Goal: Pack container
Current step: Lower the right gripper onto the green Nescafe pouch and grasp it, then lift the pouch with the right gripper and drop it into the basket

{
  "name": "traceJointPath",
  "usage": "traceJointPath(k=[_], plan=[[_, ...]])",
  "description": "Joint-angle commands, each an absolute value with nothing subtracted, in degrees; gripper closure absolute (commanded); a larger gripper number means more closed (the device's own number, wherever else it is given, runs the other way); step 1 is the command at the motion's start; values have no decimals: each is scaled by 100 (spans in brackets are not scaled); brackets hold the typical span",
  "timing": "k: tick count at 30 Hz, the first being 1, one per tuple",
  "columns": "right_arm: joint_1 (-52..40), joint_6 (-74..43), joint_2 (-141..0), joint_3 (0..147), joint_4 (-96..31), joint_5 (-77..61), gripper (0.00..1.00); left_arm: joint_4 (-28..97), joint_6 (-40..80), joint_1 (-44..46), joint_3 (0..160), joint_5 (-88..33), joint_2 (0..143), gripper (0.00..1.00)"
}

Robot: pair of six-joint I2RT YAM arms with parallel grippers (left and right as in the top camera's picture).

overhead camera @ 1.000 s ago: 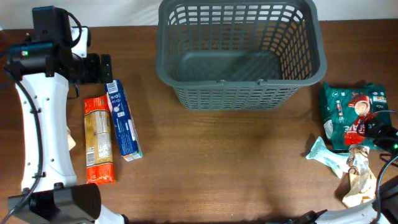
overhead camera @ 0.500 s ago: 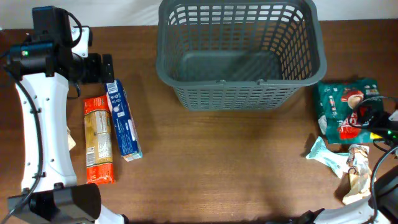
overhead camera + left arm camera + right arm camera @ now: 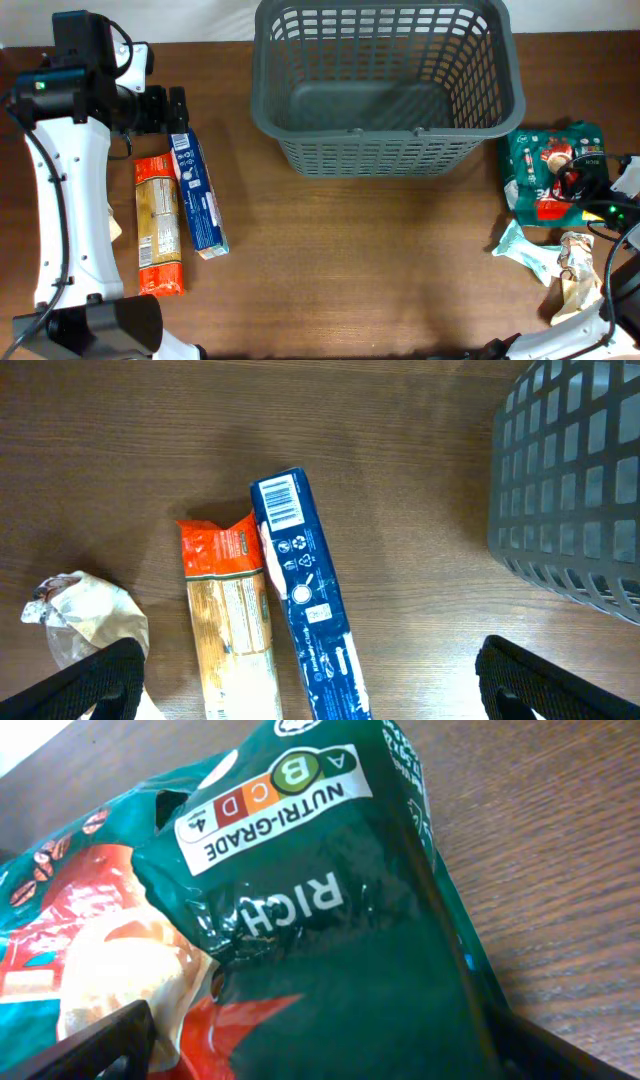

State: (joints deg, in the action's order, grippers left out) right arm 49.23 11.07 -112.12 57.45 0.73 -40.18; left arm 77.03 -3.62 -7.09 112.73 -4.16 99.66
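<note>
Wooden surface (image 3: 380,260), container (image 3: 385,150) far centre; left gripper (image 3: 320,685) gapes empty above a blue box (image 3: 305,590). Wide open, the right gripper (image 3: 320,1050) straddles a green bag (image 3: 300,920).

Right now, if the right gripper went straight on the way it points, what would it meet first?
The green packet: it fills the wrist view ahead of the right gripper, between its open fingers, though depth is unclear.

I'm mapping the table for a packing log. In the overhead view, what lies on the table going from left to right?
orange packet → blue box → basket → green bag
</note>
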Motion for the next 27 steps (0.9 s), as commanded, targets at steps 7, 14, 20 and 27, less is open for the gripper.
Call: traceJointPath(k=[7, 14, 20, 27], plan=[[4882, 600, -11524, 5669, -150, -3181, 97, 7721, -327, -711, 11327, -517, 9942, 1], [4882, -139, -11187, 5883, -154, -3835, 97, 7717, -327, -711, 11327, -517, 9942, 1], [4864, -897, -9776, 6871, -172, -4869, 96, 7717, -327, -711, 11327, -517, 9942, 1], [4574, -1050, -8593, 7839, -215, -4934, 96, 7605, -327, -711, 11327, -517, 9942, 1]])
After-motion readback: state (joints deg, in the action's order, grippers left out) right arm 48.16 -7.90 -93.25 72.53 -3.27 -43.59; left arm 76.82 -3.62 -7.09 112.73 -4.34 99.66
